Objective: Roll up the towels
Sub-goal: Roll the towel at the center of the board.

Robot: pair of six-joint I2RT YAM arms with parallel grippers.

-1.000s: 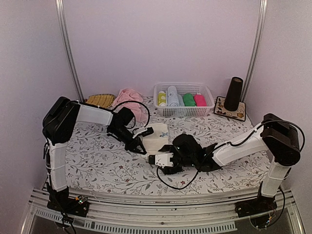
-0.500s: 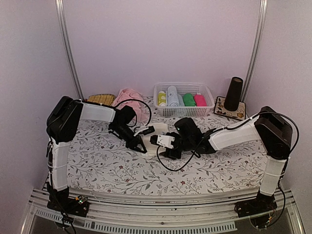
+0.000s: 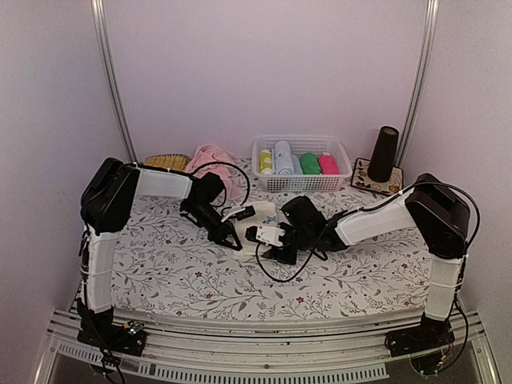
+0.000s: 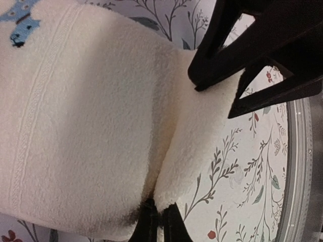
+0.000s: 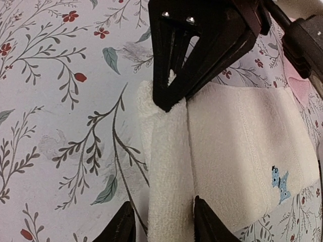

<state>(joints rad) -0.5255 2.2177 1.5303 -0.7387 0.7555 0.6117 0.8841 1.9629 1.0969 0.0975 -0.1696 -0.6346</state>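
Observation:
The cream towel [image 3: 265,214] lies on the floral table with its near edge folded into a thin roll [image 5: 169,166]. A small blue motif [image 5: 279,182] marks it. My left gripper [image 4: 157,220] is shut on one end of that fold; it shows from the front in the right wrist view [image 5: 169,101]. My right gripper [image 5: 164,224] straddles the roll's other end, its jaws open; one finger touches the roll and the other stands a little off it. In the top view both grippers, left [image 3: 230,240] and right [image 3: 254,233], meet at the towel's front edge. The pink towel [image 3: 212,158] lies crumpled at the back left.
A white basket [image 3: 344,172] at the back holds several coloured towel rolls. A black cone-shaped cup [image 3: 384,152] stands on a patterned mat [image 3: 392,189] at the back right. A woven yellow piece [image 3: 166,163] lies beside the pink towel. Black cables loop near both wrists.
My right arm has shifted a little at the cream towel's rolled edge, and its jaws have narrowed around it. The left gripper has stayed shut on the fold.

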